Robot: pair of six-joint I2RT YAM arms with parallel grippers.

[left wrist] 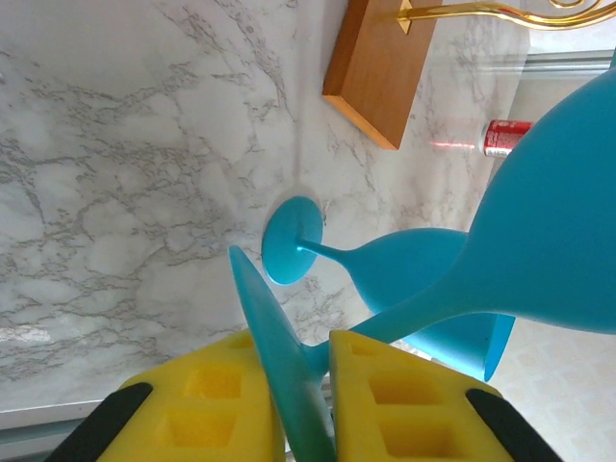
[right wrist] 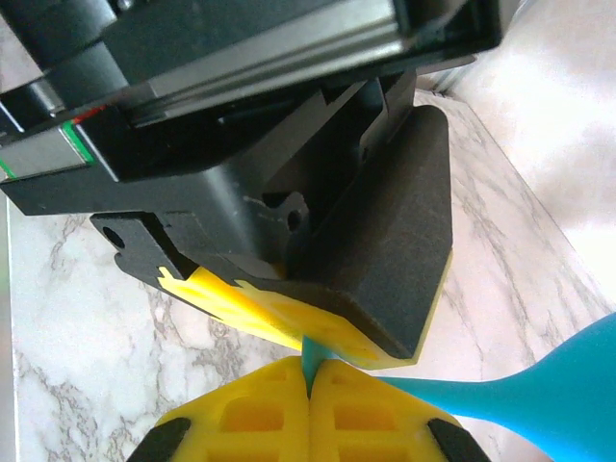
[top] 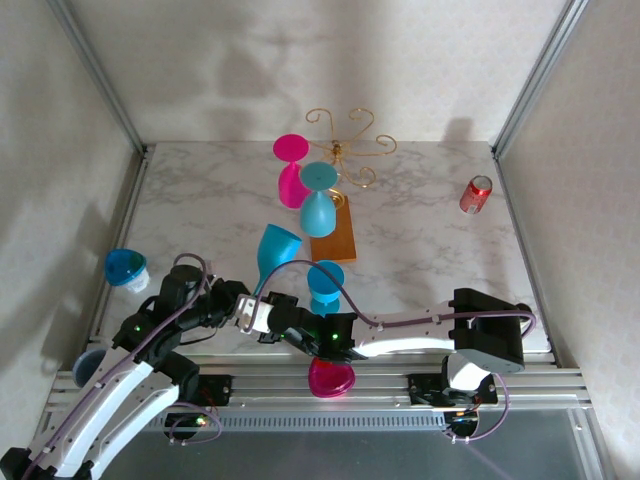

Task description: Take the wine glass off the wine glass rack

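So the opaque teal wine glass (top: pixel 278 250) is off the gold wire wine glass rack (top: pixel 340 150). It's tipped over in the air just in front of the rack's orange-brown wooden base (top: pixel 335 240), well clear of the scroll arms.

Both arms have it by the foot. The left gripper (left wrist: pixel 300 339) has its yellow fingers pressed on either face of the flat foot disc, and the right gripper (right wrist: pixel 310 371) has its fingers shut on the rim of that same disc. Looks like a hand-over to me, which would explain why they sit nose to nose.

A pink wine glass (top: pixel 290 170) and a second teal glass (top: pixel 318 200) hang foot-up on the rack. Another teal glass (left wrist: pixel 385 269) stands upright on the white marbled surface (top: pixel 420 250).
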